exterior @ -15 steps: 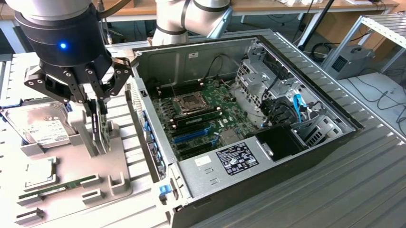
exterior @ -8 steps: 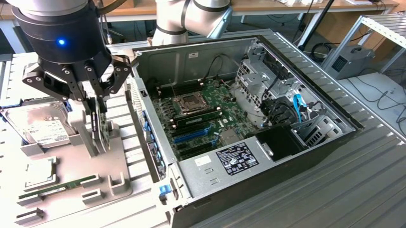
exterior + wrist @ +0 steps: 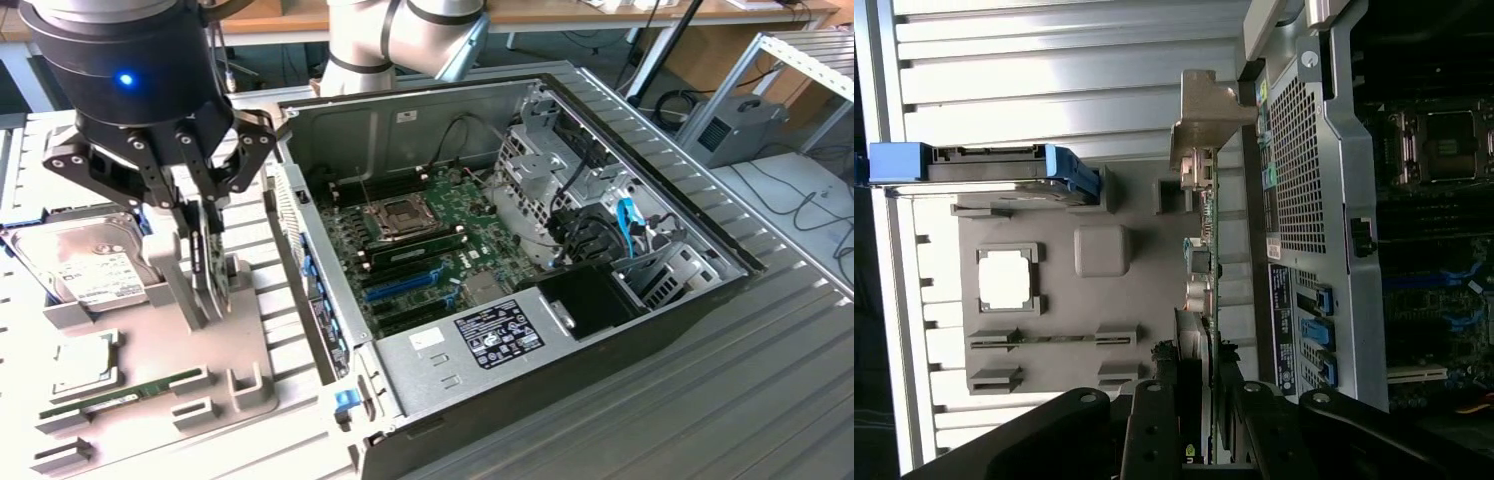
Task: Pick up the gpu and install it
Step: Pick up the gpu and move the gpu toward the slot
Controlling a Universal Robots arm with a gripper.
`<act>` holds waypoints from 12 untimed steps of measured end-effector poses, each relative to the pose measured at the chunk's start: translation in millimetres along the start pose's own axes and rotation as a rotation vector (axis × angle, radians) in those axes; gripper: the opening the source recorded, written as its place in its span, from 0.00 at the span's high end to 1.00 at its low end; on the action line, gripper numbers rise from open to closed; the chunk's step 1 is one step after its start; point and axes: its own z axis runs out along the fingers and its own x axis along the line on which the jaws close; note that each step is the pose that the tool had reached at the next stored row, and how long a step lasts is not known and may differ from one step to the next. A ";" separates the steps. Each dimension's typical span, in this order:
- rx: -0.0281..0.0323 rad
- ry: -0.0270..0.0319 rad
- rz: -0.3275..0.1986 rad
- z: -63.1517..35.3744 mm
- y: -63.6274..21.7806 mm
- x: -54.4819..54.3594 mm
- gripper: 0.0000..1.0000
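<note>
The gpu (image 3: 203, 290) stands edge-on in a slot of the grey parts tray (image 3: 260, 345), its round black fan facing away from the computer case. My gripper (image 3: 200, 238) comes down on it from above, and the two fingers are shut on the card's upper edge. In the wrist view the gpu (image 3: 1204, 230) runs as a thin green line from its silver end bracket (image 3: 1206, 115) to my gripper (image 3: 1204, 425), whose dark fingers (image 3: 1154, 420) press on both sides. I cannot tell whether the card has left its slot.
The open computer case (image 3: 667, 215) lies to the exterior view's right of the tray, with the motherboard (image 3: 441, 230) and blue expansion slots (image 3: 400, 287) exposed. On the tray are a hard drive (image 3: 87, 265), a processor chip (image 3: 80, 365) and a RAM stick (image 3: 127, 392).
</note>
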 end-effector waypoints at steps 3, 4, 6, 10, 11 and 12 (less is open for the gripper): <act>0.0000 -0.0001 0.000 -1.6 0.1 0.0 0.74; 0.0000 0.0000 0.000 -2.1 0.1 0.0 0.74; 0.0000 0.0000 0.000 -3.4 0.2 -0.1 0.74; 0.0000 -0.0001 0.000 -6.5 0.3 -0.2 0.74; 0.0000 0.0000 0.000 -7.1 0.3 -0.2 0.74; 0.0000 0.0000 0.000 -7.7 0.3 -0.2 0.74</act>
